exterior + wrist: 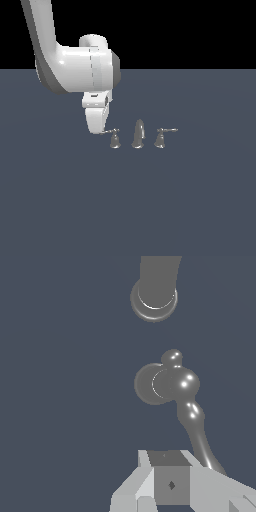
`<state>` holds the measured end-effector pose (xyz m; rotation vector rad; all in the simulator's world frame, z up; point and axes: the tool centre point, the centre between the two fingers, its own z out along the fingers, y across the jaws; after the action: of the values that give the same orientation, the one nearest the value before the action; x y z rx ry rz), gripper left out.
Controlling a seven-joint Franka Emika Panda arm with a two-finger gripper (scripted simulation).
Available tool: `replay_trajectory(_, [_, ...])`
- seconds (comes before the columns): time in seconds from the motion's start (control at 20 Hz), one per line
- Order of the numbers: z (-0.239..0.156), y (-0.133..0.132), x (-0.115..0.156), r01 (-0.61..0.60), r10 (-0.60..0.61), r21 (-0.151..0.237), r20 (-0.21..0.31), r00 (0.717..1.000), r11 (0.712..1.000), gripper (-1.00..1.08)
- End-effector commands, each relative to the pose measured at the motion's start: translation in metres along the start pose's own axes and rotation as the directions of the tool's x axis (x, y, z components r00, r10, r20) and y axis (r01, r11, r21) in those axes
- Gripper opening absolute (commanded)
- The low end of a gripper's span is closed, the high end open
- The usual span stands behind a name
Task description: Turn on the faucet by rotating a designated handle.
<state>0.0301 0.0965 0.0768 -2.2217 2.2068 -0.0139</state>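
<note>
Dark slate flooring runs flat under a black backdrop. On it stands the faucet (pixel 138 135): a curved spout between two lever handles. The handle (pixel 114 138) sits at the exterior view's left, its thin lever reaching left to the gripper (pixel 100 131). From the wrist view the lever tip (pixel 210 458) lies against one finger (pixel 170 483); how wide the jaws stand cannot be told. To do this step well, press on the lever near its tip, sweep in an arc about the bell base, and keep height constant so the finger does not slip off.
</note>
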Motion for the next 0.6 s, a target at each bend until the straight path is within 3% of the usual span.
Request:
replay_trajectory(0.0, [0.0, 0.011, 0.001, 0.002, -0.002, -0.008, -0.002, 1.0, 1.0, -1.0])
replay_trajectory(0.55, [0.0, 0.044, 0.005, 0.009, -0.009, -0.013, -0.001, 1.0, 1.0, -1.0])
